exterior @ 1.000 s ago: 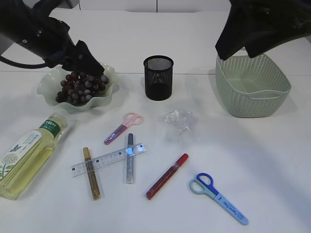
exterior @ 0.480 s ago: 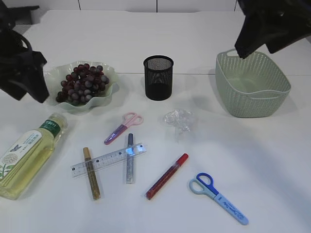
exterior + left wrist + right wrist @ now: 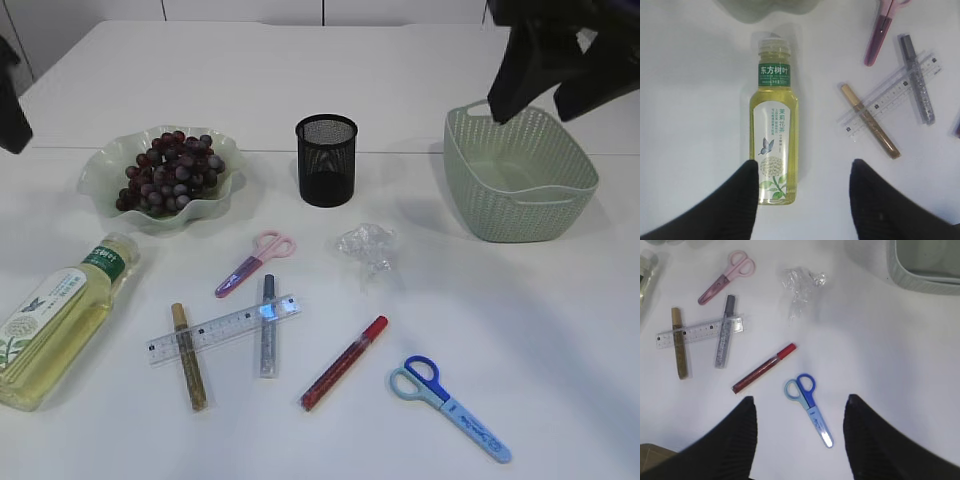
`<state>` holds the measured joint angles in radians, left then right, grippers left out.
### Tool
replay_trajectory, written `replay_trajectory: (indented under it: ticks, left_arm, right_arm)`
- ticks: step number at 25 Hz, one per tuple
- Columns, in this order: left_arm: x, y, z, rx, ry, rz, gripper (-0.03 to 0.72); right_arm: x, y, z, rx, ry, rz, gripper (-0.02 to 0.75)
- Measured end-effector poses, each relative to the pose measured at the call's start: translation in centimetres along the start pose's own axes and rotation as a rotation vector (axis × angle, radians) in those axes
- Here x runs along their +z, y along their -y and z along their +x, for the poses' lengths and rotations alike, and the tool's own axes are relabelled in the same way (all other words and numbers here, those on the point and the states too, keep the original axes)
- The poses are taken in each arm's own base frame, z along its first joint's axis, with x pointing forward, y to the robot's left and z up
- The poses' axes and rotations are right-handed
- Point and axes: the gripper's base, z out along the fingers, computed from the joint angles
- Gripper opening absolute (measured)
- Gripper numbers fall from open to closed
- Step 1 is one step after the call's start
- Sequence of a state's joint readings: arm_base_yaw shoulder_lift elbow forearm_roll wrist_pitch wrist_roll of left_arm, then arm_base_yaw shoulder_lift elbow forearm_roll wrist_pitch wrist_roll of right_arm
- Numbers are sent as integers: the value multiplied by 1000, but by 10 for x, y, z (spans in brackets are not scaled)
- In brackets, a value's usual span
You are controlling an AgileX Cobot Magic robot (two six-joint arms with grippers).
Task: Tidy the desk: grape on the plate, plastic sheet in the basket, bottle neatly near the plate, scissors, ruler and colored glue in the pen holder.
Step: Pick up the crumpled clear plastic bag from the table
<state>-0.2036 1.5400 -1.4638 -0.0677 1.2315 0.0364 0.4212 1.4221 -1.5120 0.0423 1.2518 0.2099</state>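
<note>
Wrist views, left tool (image 3: 802, 175), right tool (image 3: 797, 412), parted, empty

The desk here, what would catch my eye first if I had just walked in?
Probably the dark grapes heaped on the wavy green plate at the back left, and the yellow tea bottle lying on its side in front of it. Then the clutter in the middle: a clear ruler crossing two glue sticks, a red glue pen, pink scissors and blue scissors. A black mesh pen holder and a green basket stand behind.
</note>
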Motion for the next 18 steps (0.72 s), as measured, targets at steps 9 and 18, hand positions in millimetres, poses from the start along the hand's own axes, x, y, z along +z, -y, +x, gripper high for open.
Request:
replay_trajectory:
  ticks: [9, 18]
  left_arm:
    - [-88, 6, 38, -13, 235, 3, 425]
    - [-149, 13, 84, -45, 420, 33, 425]
  right_arm:
    - [20, 8, 12, -12, -72, 68, 439]
    - [76, 20, 41, 75, -123, 120, 439]
